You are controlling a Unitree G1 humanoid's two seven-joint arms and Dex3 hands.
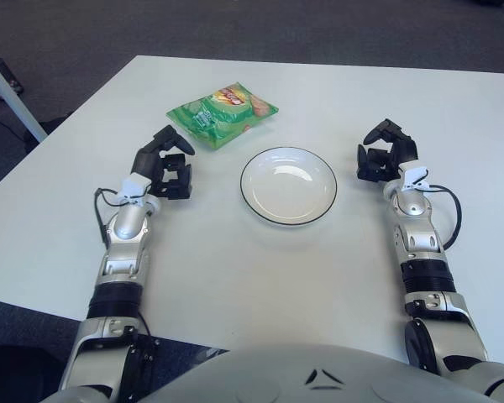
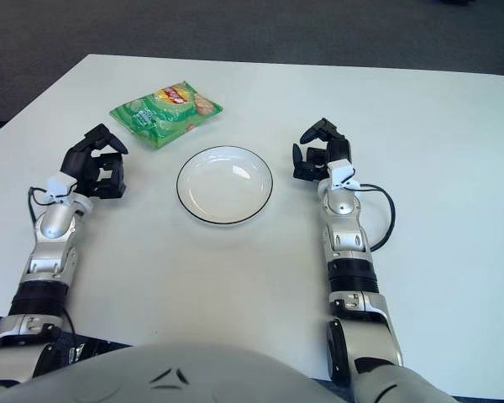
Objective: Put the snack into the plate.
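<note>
A green snack bag [image 1: 222, 114] lies flat on the white table, at the back and left of centre. An empty white plate with a dark rim [image 1: 249, 194] sits in the middle of the table, in front and to the right of the bag. My left hand [image 1: 164, 161] is left of the plate and in front of the bag, apart from both, with fingers curled loosely and holding nothing. My right hand [image 1: 384, 152] hovers right of the plate, fingers likewise relaxed and empty.
The white table [image 1: 260, 269] spreads wide around both arms; its left edge runs diagonally near my left forearm. A leg of another white table [image 1: 8, 94] stands on the dark carpet at far left.
</note>
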